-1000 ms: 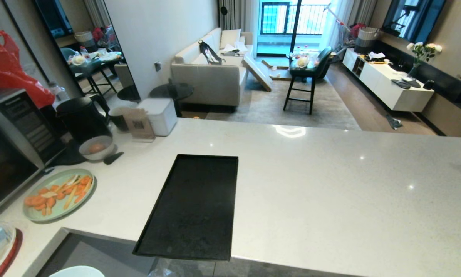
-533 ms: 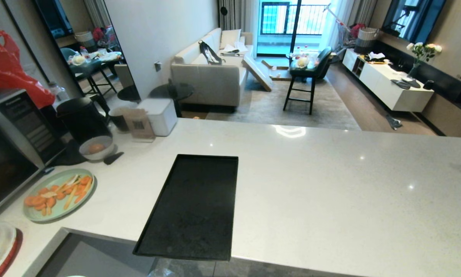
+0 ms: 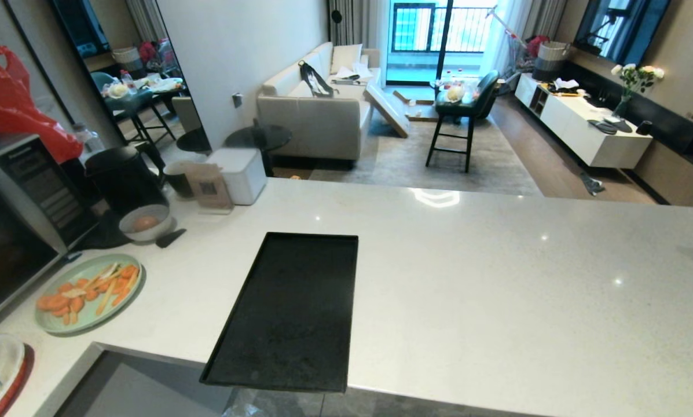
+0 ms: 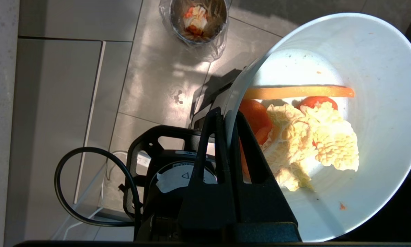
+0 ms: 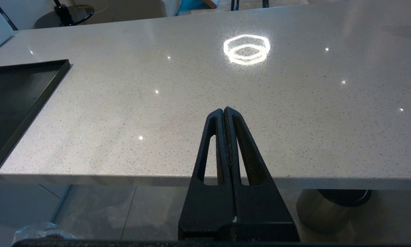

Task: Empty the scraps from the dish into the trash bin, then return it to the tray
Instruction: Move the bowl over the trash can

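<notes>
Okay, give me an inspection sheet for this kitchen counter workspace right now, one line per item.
Surface: pale counter, bare right of the tray.
Job's things: tray empty; dish tilted, scraps inside; trash bin on the floor, holding scraps.
Clutter: green plate of carrot sticks, bowl with an orange ball, kettle, microwave.
Grippers: left hand pinching the dish rim; right hand shut, empty, at the counter edge.
Cables: black loop below the left hand.
Surroundings: sofa, stool.
</notes>
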Robot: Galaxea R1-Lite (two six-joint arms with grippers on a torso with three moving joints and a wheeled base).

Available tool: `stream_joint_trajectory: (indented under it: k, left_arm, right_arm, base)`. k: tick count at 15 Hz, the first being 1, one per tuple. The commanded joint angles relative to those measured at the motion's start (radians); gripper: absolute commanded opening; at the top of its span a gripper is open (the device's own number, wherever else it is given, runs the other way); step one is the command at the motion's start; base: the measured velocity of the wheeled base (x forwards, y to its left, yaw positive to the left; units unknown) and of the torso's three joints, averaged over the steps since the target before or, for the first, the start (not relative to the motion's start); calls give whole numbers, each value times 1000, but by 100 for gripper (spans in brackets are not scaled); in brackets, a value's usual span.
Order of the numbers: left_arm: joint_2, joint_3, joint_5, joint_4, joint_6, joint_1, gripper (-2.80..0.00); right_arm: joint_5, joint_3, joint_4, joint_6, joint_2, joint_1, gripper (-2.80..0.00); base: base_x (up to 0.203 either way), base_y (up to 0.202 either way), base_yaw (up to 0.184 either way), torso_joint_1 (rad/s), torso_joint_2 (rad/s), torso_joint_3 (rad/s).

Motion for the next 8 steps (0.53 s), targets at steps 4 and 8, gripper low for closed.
stream_joint_trajectory:
  k: [4, 8]
  left_arm:
    - [5, 5, -1, 2, -2, 0, -280]
    - [2, 11, -1, 3, -2, 0, -280]
  right_arm:
    - [-1, 0, 0, 0, 1, 0, -280]
    - [-1, 0, 0, 0, 0, 0, -280]
  base:
    - [0, 0, 0, 0, 0, 0]
    - [0, 0, 0, 0, 0, 0]
